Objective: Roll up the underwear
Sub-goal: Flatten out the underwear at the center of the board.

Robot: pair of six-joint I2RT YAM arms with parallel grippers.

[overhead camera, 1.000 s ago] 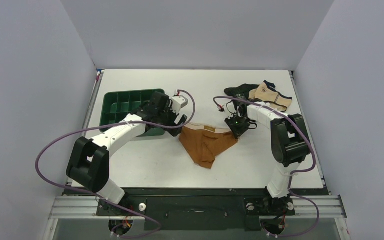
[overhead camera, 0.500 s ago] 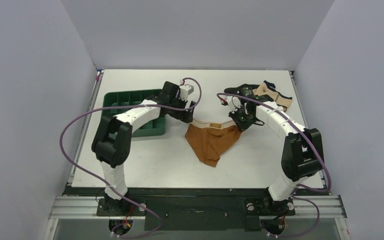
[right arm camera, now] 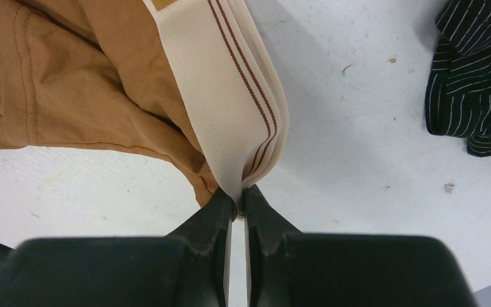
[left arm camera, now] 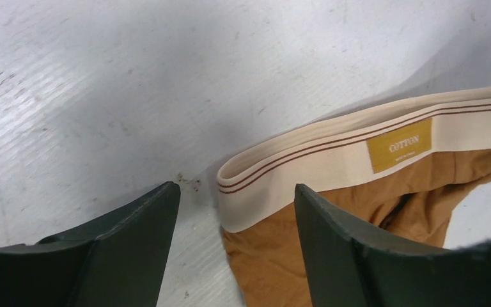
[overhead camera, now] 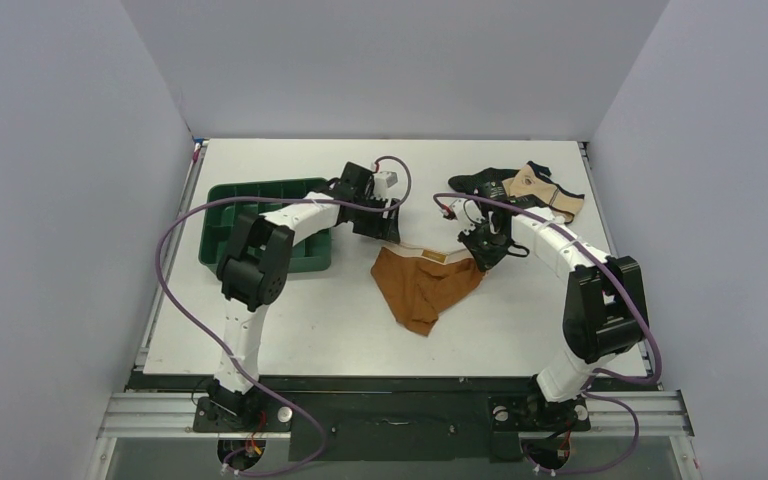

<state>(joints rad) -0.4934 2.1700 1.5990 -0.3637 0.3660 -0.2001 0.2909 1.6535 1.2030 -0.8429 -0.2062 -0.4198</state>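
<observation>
The rust-brown underwear point(overhead camera: 422, 285) with a pale cream waistband lies spread on the white table at the middle. My left gripper point(overhead camera: 388, 232) is open just above the waistband's left end; in the left wrist view the underwear's waistband corner point(left arm camera: 256, 192) sits between the two dark fingers point(left arm camera: 332, 249), untouched. My right gripper point(overhead camera: 480, 252) is shut on the waistband's right end; in the right wrist view the fingertips point(right arm camera: 220, 204) pinch the folded cream band of the underwear point(right arm camera: 230, 109).
A green compartment tray point(overhead camera: 250, 220) stands at the left, under the left arm. A black garment point(overhead camera: 480, 182) and a beige garment with dark trim point(overhead camera: 540, 192) lie at the back right; the black striped one also shows in the right wrist view point(right arm camera: 476, 70).
My left gripper has swung right from the tray's edge toward the waistband's left end. My right gripper rose a little with the waistband's right end.
</observation>
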